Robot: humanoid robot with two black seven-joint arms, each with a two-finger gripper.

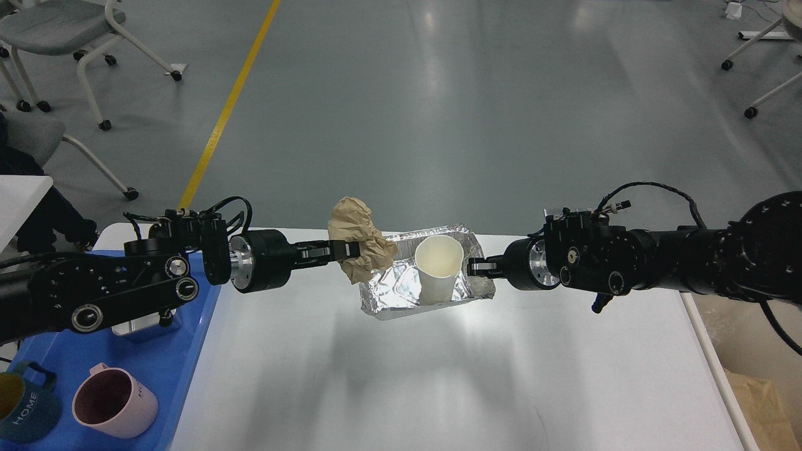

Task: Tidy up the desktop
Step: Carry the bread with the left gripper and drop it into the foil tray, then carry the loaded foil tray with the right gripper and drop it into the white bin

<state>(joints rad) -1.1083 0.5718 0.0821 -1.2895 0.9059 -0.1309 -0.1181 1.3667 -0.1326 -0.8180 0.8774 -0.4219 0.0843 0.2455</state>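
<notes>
The white desktop (438, 376) fills the lower view. A foil tray (401, 291) is lifted above it, with a white paper cup (438, 266) standing inside. My right gripper (477, 267) is shut on the tray's right rim and holds it up. My left gripper (348, 250) is shut on a crumpled brown paper ball (360, 244) and holds it at the tray's left rim, partly over the tray.
A blue plastic tray (182, 351) lies at the desktop's left, holding a metal box (141, 322) mostly hidden by my left arm, a pink mug (116, 410) and a dark blue mug (22, 410). A beige bin (761, 401) stands beyond the right edge. Chairs stand on the floor behind.
</notes>
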